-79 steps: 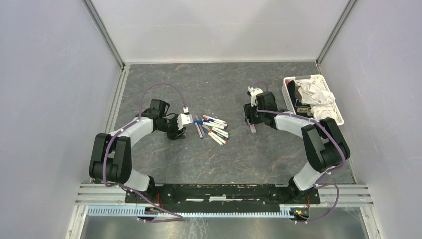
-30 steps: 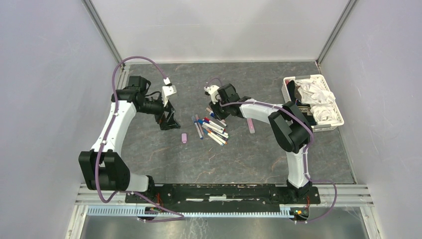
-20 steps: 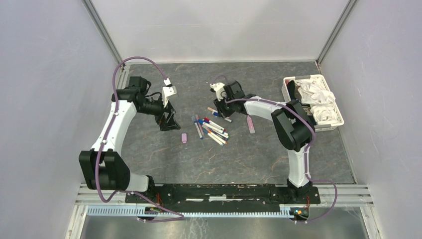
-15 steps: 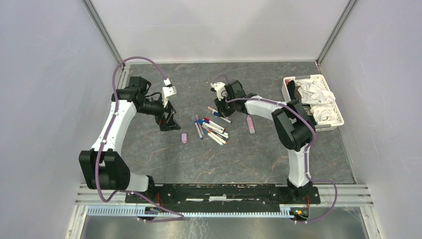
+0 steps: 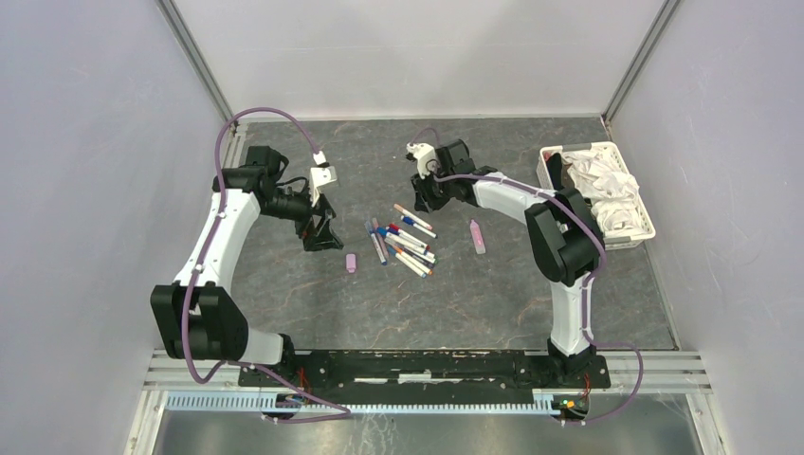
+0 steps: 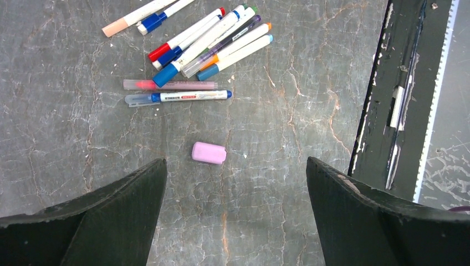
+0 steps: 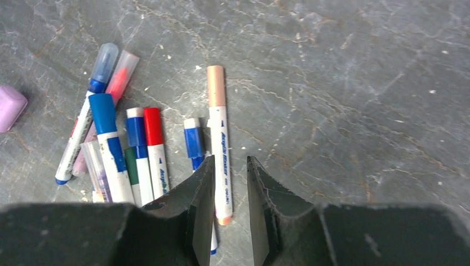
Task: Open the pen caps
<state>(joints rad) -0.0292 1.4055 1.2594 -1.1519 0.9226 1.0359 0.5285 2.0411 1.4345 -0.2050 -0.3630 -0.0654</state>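
Pens [image 5: 403, 237], pink cap [image 5: 351, 263], basket [image 5: 547, 171] on table [image 5: 455, 294]

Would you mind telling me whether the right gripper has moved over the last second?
Yes. The right gripper has drawn back from the pile of pens toward the far wall, and has shifted slightly toward the white basket.

Soft, even light falls from overhead in the top view, bright on the pale walls [image 5: 85, 142] and flat on the dark table [image 5: 455, 294], with only short, faint shadows tucked under the arms. Both wrist views are crisp on the table's veining and the pens [image 6: 210, 41], with no glare. The black jaws along the bottom edges are dark, near-featureless and slightly soft.
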